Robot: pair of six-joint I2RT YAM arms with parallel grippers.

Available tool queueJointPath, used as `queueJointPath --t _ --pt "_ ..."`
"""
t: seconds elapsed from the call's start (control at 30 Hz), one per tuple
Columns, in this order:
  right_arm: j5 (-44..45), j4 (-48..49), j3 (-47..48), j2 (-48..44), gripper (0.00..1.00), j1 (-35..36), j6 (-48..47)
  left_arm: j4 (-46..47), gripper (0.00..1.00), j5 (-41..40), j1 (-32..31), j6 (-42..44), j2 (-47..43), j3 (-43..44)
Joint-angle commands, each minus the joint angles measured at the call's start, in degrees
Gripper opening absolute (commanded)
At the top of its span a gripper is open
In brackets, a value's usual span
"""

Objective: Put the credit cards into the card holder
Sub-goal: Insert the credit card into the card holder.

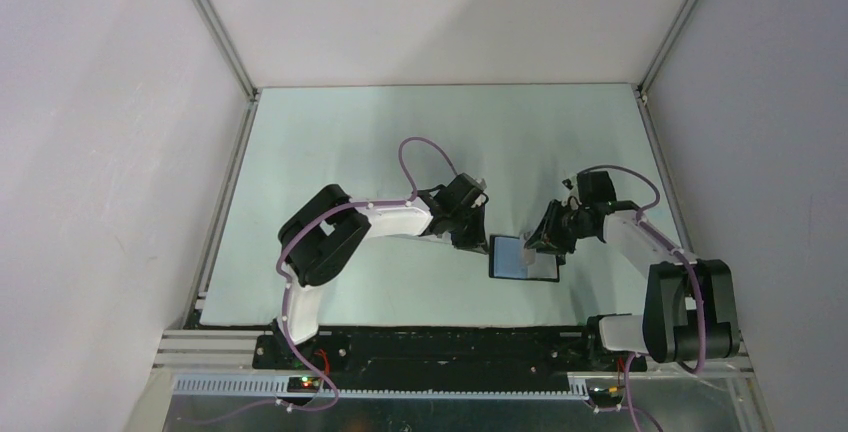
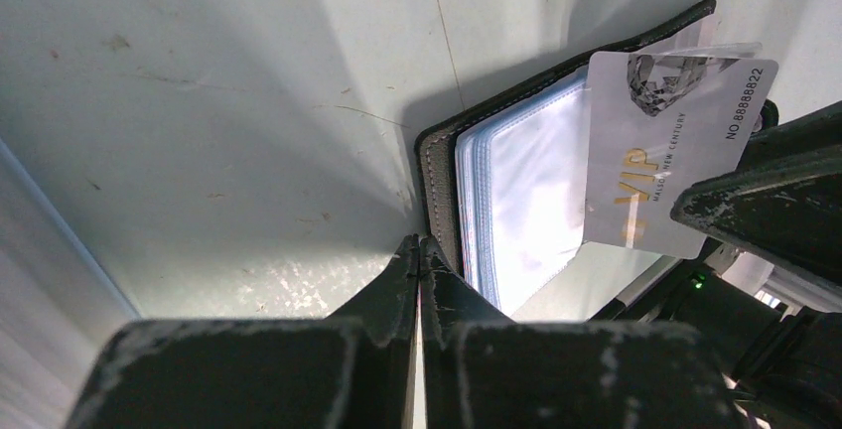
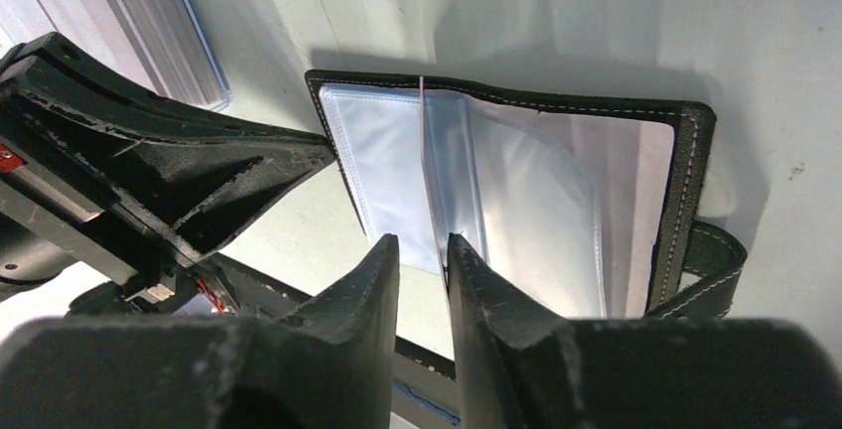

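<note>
Matt, seemingly leather card holder (image 3: 685,181), glossy sleeves (image 3: 536,211)

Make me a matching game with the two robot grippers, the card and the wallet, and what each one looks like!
Things:
1. left gripper
2. right gripper
3. credit card
4. card holder

Looks:
a. black outside, lying open
b. fingers squeezed together
c. whitish, with VIP written on it
d. fingers a little apart

Pairs: 1-b, 2-d, 3-c, 4-a
</note>
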Motion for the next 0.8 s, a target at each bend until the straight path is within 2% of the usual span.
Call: queueJointPath --t 0.0,0.13,0.17,0.77 --pt "0.2 2.4 -0.7 0.7 0.21 -0.5 1.0 -2.8 0.02 -1.5 1.1 3.0 3.4 -0.3" --pt "0.9 2.7 -1.0 1.9 0.02 -0.4 0.6 -2.8 0.02 -1.3 1.1 3.1 3.6 -0.3" --pt "1.0 2.6 -1.0 2.1 0.0 -0.4 0.3 -2.8 0.02 -1.3 1.1 3.0 3.6 -0.3" --pt "-3.6 1.1 -5.0 -1.7 0.0 -1.7 -1.7 -2.9 0.02 -0.9 1.1 2.9 4.7 0.5"
